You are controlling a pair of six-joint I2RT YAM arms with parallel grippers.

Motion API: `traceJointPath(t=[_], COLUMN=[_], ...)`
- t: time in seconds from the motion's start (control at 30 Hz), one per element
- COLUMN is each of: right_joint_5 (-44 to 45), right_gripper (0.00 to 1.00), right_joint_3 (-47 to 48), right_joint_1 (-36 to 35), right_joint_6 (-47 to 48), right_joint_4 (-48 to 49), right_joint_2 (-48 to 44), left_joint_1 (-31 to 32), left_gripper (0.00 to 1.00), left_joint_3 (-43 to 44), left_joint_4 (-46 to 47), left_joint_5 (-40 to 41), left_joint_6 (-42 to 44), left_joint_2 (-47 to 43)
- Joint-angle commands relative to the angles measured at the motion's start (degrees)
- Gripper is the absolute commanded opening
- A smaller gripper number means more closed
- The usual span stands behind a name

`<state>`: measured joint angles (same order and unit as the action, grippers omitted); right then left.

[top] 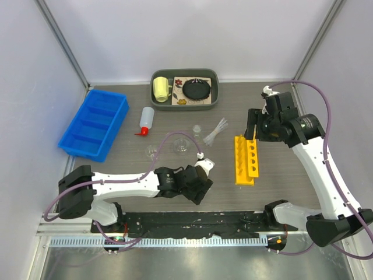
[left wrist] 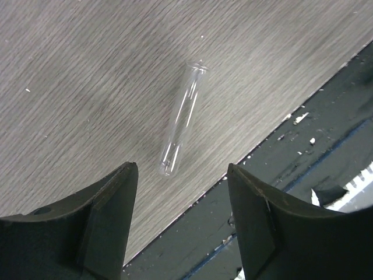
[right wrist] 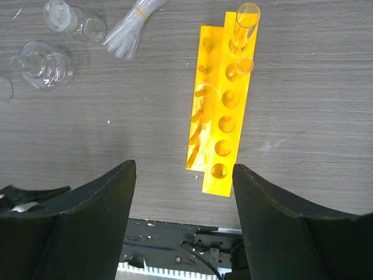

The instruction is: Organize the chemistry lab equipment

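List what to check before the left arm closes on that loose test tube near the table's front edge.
1. Left gripper open and empty: ok.
2. Test tube lying flat, in line with the gap between the fingers, untouched: ok.
3. Tube's room from the edge of the table: ok, though it lies close to it.
4. Free holes in the yellow rack: ok, four are empty; two tubes stand at its far end.
5. Right gripper open and empty: ok.
6. Right gripper out of the way of the rack: not ok, it hovers above it.
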<state>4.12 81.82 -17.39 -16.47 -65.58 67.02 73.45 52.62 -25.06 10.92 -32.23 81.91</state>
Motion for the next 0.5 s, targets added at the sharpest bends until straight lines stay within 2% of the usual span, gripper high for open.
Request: traceJointPath(t=[0.0,0.33,0.47], right_joint_5=[-1.0,-2.2,-2.2], right_gripper=[0.73,0.73,0.72], right_joint_3=[-1.0,-2.1,-2.8], right_joint_1=[-0.6,-1.0,-1.3], right_joint_6=[-0.5,-1.4,-1.8], right_joint_4=[-0.3,-0.4,0.0], right_joint_2=[-2.3,-4.1,-4.1], left_joint_1=[0.6,0.8,0.8], left_gripper=[0.68,0.68,0.62], left_joint_3=[-1.6,-5.3,-6.4], left_joint_4=[5.2,9.1,9.7], left_joint_5=[2.8,4.2,4.1], left_joint_6=[-3.2,-3.3,-3.3], left_joint_2=[2.6,8.0,8.7])
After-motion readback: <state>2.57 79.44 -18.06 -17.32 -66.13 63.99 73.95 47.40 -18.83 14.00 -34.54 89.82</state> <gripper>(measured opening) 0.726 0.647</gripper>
